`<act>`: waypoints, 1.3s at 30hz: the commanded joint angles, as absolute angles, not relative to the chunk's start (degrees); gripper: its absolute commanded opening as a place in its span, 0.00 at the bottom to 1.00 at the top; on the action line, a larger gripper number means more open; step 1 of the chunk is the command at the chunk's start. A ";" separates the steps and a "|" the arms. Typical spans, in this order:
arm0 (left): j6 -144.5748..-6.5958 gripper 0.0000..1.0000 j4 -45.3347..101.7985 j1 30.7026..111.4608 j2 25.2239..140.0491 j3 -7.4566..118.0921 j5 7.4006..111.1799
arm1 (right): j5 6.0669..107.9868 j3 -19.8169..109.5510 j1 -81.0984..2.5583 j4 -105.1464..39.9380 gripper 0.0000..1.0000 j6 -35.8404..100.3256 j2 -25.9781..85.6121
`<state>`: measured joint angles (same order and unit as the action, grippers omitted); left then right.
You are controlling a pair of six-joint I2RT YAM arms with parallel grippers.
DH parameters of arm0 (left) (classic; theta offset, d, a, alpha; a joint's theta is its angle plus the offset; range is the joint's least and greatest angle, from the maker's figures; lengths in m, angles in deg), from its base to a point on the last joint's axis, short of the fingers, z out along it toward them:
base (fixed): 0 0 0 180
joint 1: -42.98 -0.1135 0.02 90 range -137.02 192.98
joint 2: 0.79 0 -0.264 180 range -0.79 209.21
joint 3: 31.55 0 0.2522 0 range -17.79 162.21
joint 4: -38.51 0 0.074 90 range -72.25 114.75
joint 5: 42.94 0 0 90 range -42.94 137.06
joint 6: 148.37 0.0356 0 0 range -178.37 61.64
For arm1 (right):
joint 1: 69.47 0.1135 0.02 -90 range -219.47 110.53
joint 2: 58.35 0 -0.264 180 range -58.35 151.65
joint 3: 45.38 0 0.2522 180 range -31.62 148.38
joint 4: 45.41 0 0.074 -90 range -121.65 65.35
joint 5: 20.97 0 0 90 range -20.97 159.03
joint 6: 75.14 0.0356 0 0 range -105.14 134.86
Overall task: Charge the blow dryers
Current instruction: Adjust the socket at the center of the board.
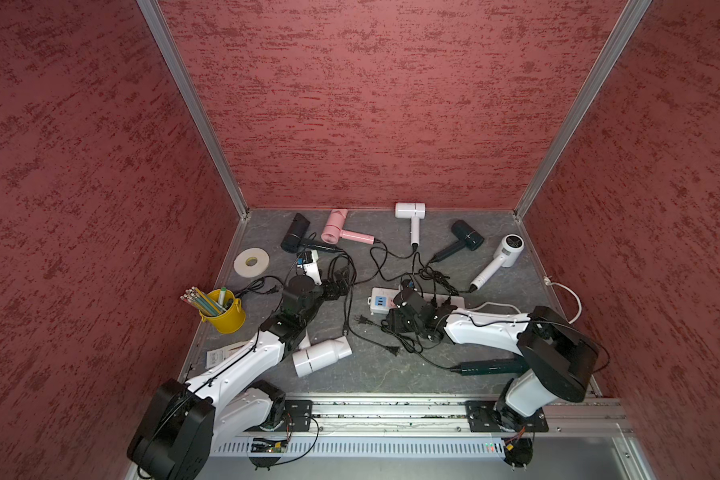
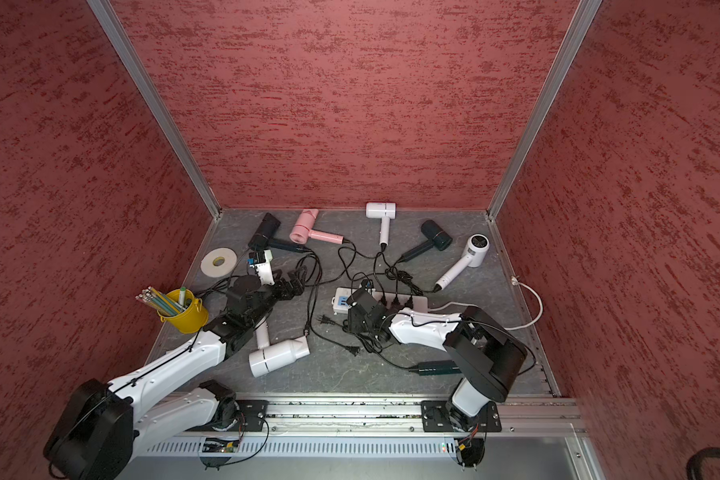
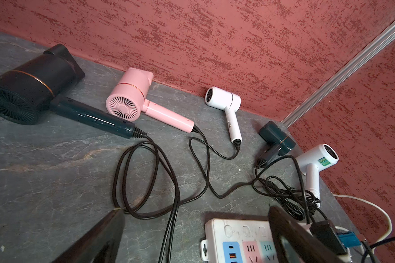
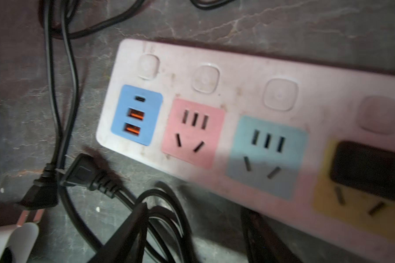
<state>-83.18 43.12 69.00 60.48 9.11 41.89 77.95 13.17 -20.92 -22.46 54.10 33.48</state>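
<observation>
Grey tabletop (image 1: 371,376), blow dryers (image 1: 334,232), yellow bucket (image 1: 226,323) holding pencils (image 1: 200,301), marker (image 1: 223,296)

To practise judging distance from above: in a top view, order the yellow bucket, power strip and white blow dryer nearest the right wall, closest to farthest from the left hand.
Measured from the left hand:
1. power strip, just to its right, mid-scene.
2. yellow bucket, out at the left edge.
3. white blow dryer, far across on the right side.
</observation>
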 commanded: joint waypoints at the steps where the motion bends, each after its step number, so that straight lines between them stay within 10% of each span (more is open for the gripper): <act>1: -83.10 1.00 43.56 68.65 61.65 10.50 42.25 | 83.92 12.15 -22.55 -19.95 0.65 54.84 30.51; 16: -91.51 1.00 19.02 59.44 65.21 21.45 47.07 | 73.43 9.13 -24.62 -28.51 0.71 46.25 15.85; 25: -102.01 1.00 -7.13 55.04 60.33 24.70 42.87 | 66.76 8.01 -31.38 -30.74 0.99 41.56 9.62; 39: -108.77 0.92 -13.72 47.94 71.01 29.68 45.72 | 64.78 -1.32 -41.28 -39.93 1.00 38.65 8.54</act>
<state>-107.34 -12.46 47.82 69.69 27.56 44.69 66.13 -0.90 -40.44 -36.32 40.62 8.68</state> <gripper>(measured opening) 0.919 0.996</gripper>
